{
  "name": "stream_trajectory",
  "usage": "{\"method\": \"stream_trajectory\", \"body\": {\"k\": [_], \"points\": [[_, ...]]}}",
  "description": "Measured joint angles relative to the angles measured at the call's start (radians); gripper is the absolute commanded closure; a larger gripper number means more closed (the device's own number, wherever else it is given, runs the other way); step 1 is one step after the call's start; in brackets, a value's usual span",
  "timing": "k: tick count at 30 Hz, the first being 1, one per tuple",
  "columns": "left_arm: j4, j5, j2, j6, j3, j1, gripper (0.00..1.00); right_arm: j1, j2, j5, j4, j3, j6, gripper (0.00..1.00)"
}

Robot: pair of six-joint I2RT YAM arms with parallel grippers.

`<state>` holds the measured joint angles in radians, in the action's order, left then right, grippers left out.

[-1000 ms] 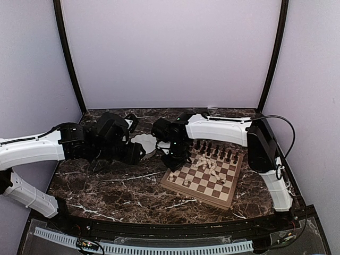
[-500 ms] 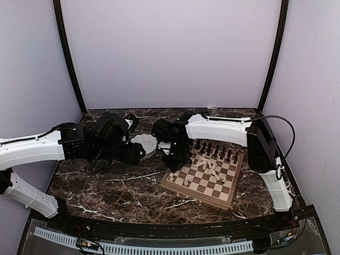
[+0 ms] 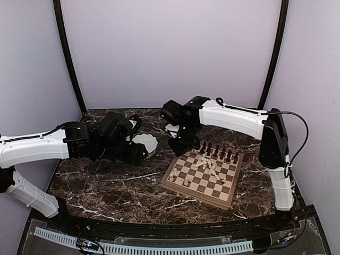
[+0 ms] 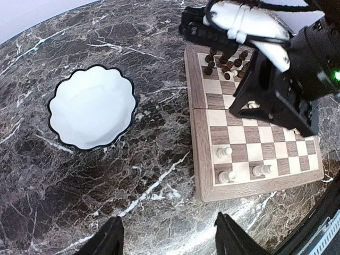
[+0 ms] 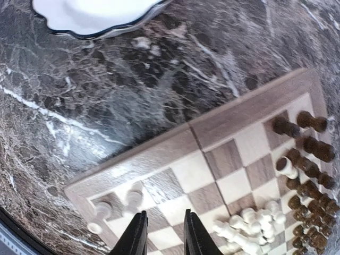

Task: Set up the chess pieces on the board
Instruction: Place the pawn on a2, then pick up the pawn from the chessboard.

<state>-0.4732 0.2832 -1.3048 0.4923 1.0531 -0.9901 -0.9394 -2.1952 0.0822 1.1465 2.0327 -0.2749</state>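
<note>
The board [image 3: 197, 183] lies right of centre on the marble table. Dark chess pieces [image 3: 219, 151] crowd its far edge, and a heap of pale ones [image 3: 210, 166] lies toppled in the middle. Three pale pieces [image 4: 227, 176] stand near the board's left corner. My right gripper [image 5: 166, 236] hovers back from that corner, open with nothing between its fingers; in the top view it [image 3: 184, 142] sits over the board's far left edge. My left gripper [image 4: 170, 241] is open and empty over bare marble, just off the board's rim [image 4: 197, 159].
A white scalloped bowl [image 3: 144, 143] stands left of the board, empty in the left wrist view [image 4: 91, 112]. The right arm [image 4: 276, 79] reaches over the board's far half. Walls close the table at the back and sides.
My right gripper has opened, risen off the board's left corner and drawn back toward the far edge. The left arm has barely moved.
</note>
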Motion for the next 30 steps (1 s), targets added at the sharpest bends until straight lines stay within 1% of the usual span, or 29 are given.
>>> {"method": "stream_trajectory", "body": {"k": [5, 9, 15, 24, 30], "points": [[0.001, -0.015, -0.043, -0.019, 0.037, 0.0, 0.39, 0.101, 0.129, 0.035, -0.029, -0.151, 0.002, 0.81], [0.002, -0.026, -0.064, -0.029, 0.054, 0.0, 0.39, 0.176, 0.195, 0.069, -0.058, -0.262, 0.007, 0.84], [0.005, -0.04, -0.076, -0.036, 0.061, 0.0, 0.39, 0.192, 0.211, 0.075, -0.093, -0.363, 0.01, 0.83], [0.005, -0.041, -0.077, -0.035, 0.061, 0.0, 0.39, 0.194, 0.207, 0.068, -0.132, -0.375, 0.012, 0.83], [0.005, -0.04, -0.077, -0.035, 0.061, 0.0, 0.39, 0.202, 0.172, 0.063, -0.134, -0.346, 0.02, 0.83]]}}
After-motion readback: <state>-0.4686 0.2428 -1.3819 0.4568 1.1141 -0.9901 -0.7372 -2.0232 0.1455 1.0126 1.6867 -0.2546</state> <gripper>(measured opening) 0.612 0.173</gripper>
